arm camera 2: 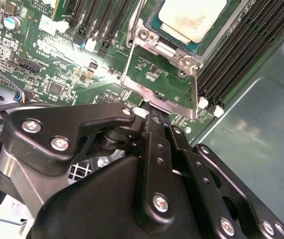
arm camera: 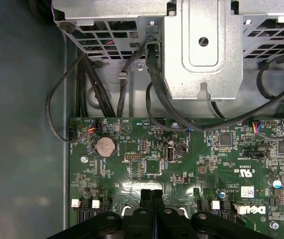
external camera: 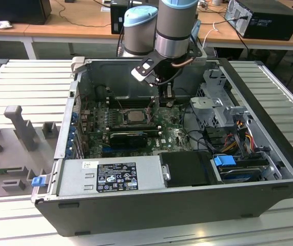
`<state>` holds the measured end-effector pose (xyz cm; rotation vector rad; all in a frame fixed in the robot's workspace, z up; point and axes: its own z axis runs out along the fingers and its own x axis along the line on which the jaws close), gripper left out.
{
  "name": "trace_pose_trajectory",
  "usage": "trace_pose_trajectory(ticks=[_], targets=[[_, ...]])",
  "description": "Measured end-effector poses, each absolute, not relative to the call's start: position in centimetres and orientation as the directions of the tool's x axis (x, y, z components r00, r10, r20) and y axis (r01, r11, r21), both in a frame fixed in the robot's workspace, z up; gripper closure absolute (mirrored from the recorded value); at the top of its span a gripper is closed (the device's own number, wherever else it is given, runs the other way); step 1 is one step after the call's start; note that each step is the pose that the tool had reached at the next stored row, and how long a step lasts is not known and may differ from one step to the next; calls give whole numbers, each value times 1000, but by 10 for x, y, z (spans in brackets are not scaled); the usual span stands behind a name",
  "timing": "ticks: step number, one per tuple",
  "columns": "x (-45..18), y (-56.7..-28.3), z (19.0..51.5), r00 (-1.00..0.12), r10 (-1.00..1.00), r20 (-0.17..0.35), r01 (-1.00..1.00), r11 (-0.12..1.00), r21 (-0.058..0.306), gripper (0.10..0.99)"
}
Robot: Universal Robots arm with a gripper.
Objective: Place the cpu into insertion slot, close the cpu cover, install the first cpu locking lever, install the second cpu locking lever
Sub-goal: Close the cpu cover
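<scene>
In the second wrist view the cpu (arm camera 2: 194, 17) is cut off by the picture's edge. The cpu cover (arm camera 2: 162, 47) stands open. The body of the gripper (arm camera 2: 149, 113) hides the part of the circuit board (arm camera 2: 57, 59) behind it. Contact between the tip and the cover's metal edge cannot be determined.

In the first wrist view the gripper (arm camera: 152, 191), fingers pressed together, is cut off by the picture's edge.

In the exterior view the arm (external camera: 174, 25) is cut off, and the gripper (external camera: 156, 105) tip is too small to judge contact.
</scene>
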<state>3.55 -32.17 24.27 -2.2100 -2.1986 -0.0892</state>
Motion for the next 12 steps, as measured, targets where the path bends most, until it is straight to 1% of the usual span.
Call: trace_pose_trajectory(ticks=[12], targets=[[31, -322, 243, 4, 998, 57, 1000, -6, 24, 980]])
